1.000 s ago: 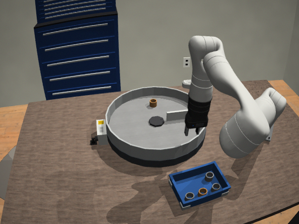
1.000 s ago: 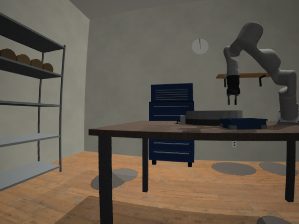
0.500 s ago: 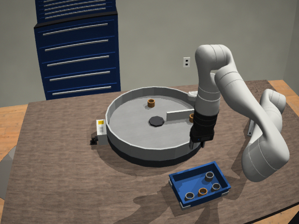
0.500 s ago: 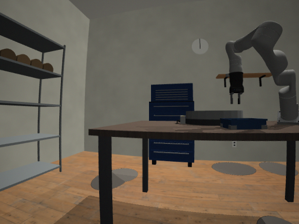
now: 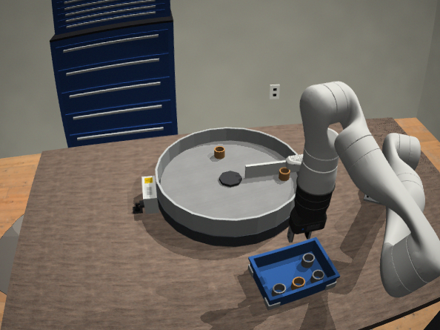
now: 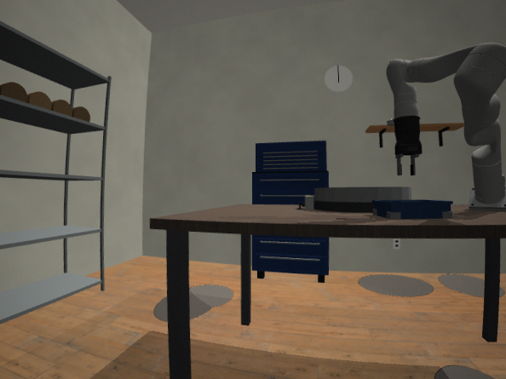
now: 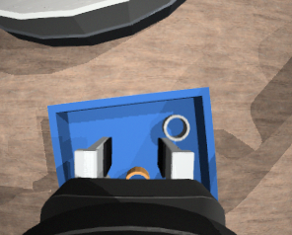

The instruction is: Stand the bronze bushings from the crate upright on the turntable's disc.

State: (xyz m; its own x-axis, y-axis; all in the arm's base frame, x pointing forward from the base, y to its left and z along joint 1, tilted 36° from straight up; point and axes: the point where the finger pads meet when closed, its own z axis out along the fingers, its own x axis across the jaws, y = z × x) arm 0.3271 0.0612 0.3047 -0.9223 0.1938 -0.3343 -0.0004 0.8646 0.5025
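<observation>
Top cam: my arm is bent over, wrist down, near the blue crate; one bronze bushing inside, two on the disc.

Exterior: gripper hangs above crate height.

Wrist: fingers apart, nothing held, crate walls outside them.

In the wrist view, the black gripper body hides the near part of the blue plastic crate and much of the orange-brown bronze bushing. The grey round turntable is cut off by that view's top edge. The crate's walls hide its contents in the exterior view.
</observation>
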